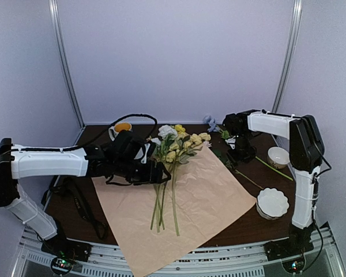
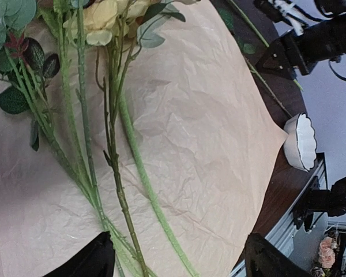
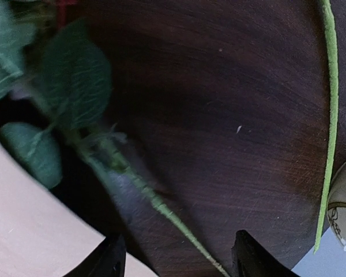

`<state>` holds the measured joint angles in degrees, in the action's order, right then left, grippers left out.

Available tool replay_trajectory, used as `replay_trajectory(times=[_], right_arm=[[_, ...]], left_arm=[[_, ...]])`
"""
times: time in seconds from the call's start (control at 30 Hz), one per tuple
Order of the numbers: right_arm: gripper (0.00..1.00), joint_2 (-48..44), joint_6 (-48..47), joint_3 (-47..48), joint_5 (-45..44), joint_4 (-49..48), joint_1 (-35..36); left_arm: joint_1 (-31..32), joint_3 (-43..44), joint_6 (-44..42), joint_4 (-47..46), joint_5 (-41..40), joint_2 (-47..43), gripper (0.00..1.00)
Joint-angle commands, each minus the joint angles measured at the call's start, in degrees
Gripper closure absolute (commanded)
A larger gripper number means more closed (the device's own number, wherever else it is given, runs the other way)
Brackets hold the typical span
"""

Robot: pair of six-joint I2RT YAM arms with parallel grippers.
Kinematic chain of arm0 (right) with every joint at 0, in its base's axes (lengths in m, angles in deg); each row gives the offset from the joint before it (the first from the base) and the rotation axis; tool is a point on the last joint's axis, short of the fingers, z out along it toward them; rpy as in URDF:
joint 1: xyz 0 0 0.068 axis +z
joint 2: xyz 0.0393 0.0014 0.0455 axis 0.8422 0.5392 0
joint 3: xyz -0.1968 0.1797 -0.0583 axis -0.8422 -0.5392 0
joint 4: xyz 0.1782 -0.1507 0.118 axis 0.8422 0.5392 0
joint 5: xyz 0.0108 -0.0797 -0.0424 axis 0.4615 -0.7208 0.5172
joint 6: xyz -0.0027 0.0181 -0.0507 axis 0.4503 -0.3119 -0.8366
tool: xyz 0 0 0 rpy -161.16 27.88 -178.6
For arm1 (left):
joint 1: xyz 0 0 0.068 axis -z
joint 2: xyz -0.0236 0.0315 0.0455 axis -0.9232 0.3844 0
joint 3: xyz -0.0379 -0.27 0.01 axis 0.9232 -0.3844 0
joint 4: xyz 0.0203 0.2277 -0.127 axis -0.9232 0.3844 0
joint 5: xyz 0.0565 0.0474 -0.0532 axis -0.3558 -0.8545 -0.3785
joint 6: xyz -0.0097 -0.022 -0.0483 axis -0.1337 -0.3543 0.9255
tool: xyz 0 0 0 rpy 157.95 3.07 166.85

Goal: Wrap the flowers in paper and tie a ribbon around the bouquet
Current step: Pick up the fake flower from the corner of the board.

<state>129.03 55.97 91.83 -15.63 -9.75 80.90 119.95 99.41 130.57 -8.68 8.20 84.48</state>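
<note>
left gripper (image 2: 181,254) jaws apart, flowers (image 2: 85,138) lying on the paper (image 2: 207,133) with thin stems just ahead between its fingertips, light, floppy, likely to scatter so pinch bunched stems low; right gripper (image 3: 176,254) apart too, loose stem (image 3: 155,199) between its tips.

One paper sheet (image 1: 210,193), one bunch of flowers (image 1: 176,144), stems too overlapped to count. Two loose stems: leafy stem (image 1: 242,175), blue-flowered stem (image 1: 275,169). Two white bowls, scalloped bowl (image 1: 272,203) and plain bowl (image 1: 278,156); one mug (image 1: 121,128); one black ribbon (image 1: 85,209).
</note>
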Motion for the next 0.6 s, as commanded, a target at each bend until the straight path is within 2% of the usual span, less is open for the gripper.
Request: replay_trajectory(times=[0.0, 0.2, 0.4, 0.57], right_arm=[[0.39, 5.68, -4.19, 5.9, -3.89, 5.97, -3.32], [0.42, 7.86, -6.67, 6.24, 3.56, 7.02, -3.53], [0.47, 9.98, -7.35, 5.22, 4.42, 8.17, -3.42], [0.49, 11.38, -6.93, 5.28, 1.26, 8.45, -3.36]], left_arm=[[0.53, 1.12, -2.64, 2.14, -5.02, -4.43, 0.19], [0.53, -0.31, -2.58, 0.64, -6.59, -6.28, 0.2], [0.53, 0.48, -2.76, 0.55, -4.82, -4.22, 0.2], [0.53, 0.66, -3.28, 0.64, -5.72, -4.1, 0.2]])
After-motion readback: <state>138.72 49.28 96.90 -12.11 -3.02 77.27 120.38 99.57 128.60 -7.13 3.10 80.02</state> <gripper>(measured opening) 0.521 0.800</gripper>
